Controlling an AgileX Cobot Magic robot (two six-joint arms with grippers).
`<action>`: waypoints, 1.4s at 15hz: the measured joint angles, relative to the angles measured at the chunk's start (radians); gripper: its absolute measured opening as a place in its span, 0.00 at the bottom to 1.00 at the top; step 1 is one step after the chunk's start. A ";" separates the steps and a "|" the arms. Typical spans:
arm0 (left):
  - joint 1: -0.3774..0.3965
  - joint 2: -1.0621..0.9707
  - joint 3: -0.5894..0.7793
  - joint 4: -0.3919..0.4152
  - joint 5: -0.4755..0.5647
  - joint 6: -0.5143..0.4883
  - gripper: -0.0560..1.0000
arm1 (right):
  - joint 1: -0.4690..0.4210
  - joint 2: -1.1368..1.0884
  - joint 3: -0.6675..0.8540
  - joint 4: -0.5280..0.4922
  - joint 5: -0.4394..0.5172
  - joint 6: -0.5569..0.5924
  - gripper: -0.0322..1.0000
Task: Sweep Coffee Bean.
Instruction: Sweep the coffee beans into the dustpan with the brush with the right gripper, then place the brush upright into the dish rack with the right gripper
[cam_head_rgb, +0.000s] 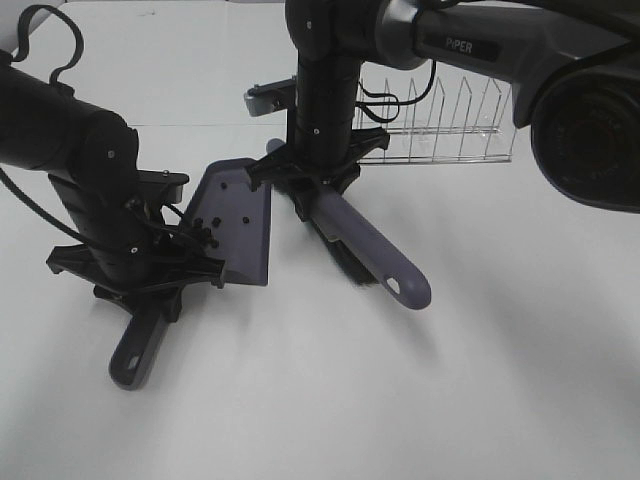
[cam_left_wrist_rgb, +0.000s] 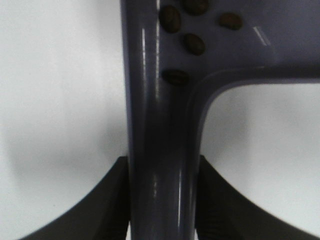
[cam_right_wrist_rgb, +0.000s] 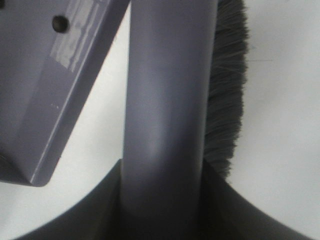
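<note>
Bristles of the brush are hiding mostly under its handle, which the right claw is clamping. Gripping the dustpan handle is the left claw; coffee beans are lying inside the pan near that handle.

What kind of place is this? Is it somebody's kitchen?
Probably a robot test bench, not a home kitchen: a plain white table, the left gripper holding a dustpan, the right gripper holding a brush, and a clear rack behind.
</note>
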 joint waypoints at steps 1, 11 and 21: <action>0.000 0.000 0.000 0.000 0.000 0.000 0.38 | 0.000 0.000 -0.035 0.009 0.003 -0.003 0.33; 0.000 0.000 0.000 0.000 -0.001 0.002 0.38 | -0.052 -0.249 -0.074 -0.229 0.006 0.001 0.33; 0.000 0.000 0.000 0.000 -0.001 0.002 0.38 | -0.386 -0.418 0.307 -0.109 0.010 0.036 0.33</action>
